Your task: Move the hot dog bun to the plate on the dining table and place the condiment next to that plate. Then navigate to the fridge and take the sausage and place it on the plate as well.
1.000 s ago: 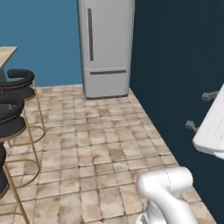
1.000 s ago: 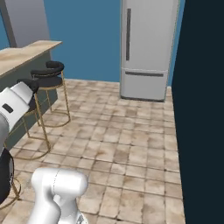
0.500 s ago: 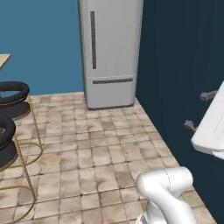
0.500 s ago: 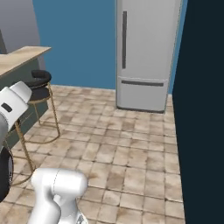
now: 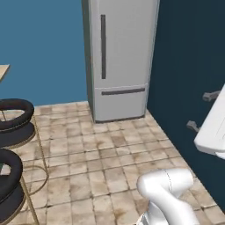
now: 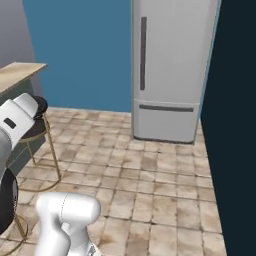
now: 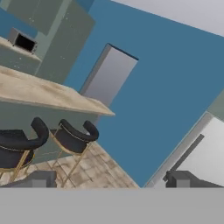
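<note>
Ahead across tiled floor [image 5: 110, 154], closed unlabelled fridge [image 5: 119, 57], stools [image 5: 13, 121] left.

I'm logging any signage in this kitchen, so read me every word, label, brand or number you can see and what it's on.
None: no readable text in any view.
The fridge door is plain grey, no brand mark.
The small appliance on the far wall counter is too small and blurred to tell.
</note>
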